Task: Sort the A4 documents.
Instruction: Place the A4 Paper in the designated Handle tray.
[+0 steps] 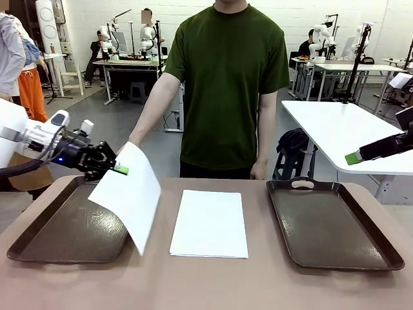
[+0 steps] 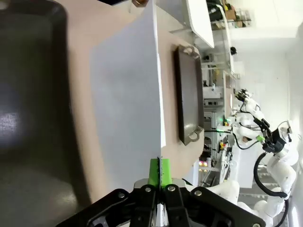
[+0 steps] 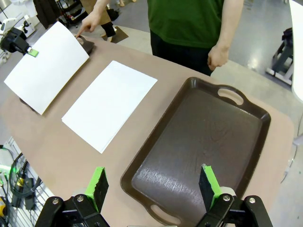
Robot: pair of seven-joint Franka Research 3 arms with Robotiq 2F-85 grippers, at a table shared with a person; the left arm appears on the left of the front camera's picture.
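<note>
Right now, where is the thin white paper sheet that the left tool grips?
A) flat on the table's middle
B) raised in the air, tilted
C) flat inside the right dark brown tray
B: the left tool pinches the thin white paper sheet by its edge, tilted clear of the table.

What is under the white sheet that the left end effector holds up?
Under the lifted sheet lies the left tray, dark brown, its visible part bare. The sheet covers the tray's right rim and some tabletop, so anything there cannot be seen.
</note>
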